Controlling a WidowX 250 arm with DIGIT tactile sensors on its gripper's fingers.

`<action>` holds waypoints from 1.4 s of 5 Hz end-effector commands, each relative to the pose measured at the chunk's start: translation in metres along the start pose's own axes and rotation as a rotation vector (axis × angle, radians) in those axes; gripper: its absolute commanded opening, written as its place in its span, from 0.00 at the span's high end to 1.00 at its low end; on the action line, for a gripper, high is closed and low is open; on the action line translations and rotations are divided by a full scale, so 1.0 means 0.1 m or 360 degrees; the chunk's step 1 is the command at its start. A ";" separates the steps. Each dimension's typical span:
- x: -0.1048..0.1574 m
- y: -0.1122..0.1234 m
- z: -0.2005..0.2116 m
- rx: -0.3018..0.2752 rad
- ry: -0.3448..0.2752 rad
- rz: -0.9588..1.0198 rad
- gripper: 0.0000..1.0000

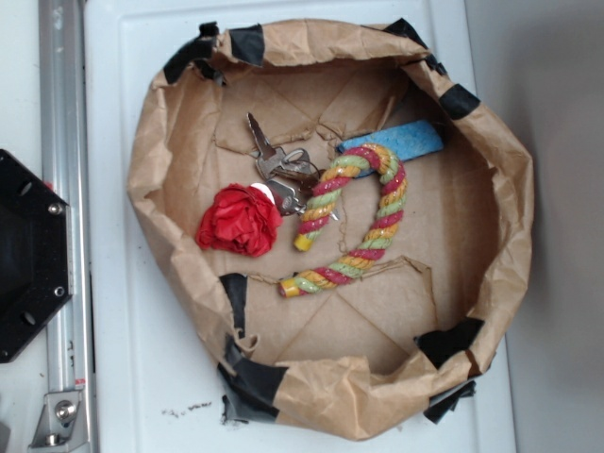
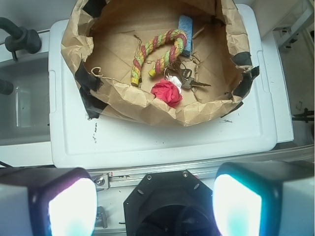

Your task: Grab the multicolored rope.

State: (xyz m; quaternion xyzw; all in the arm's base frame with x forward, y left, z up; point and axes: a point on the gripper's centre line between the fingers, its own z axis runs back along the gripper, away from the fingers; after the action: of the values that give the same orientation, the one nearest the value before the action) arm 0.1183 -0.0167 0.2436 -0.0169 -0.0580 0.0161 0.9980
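Now | multicolored rope (image 1: 363, 219) arched, both yellow ends toward red rose (image 1: 240, 220) | fingers (image 2: 74, 206) spread, empty

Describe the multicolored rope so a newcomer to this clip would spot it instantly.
Look inside the brown paper basket. The multicolored rope lies bent into a horseshoe beside the keys, its curve over the blue block. Only it is twisted and striped, unlike the red rose.

The rope (image 1: 363, 222) is striped red, green, yellow and orange, with yellow ends. The rose (image 1: 239, 221) is red, the block (image 1: 406, 142) blue, the paper bag (image 1: 189, 274) brown with black tape.
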 end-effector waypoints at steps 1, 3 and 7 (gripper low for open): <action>0.00 0.00 0.00 0.0000 0.0000 0.0000 0.00; 0.93 0.28 -0.67 -0.0138 0.0013 0.0257 0.00; 1.72 0.49 -2.29 0.0030 0.0331 0.0660 0.00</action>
State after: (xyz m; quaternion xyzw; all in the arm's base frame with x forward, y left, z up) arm 0.3132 0.0285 0.0314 -0.0218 0.0643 0.2251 0.9720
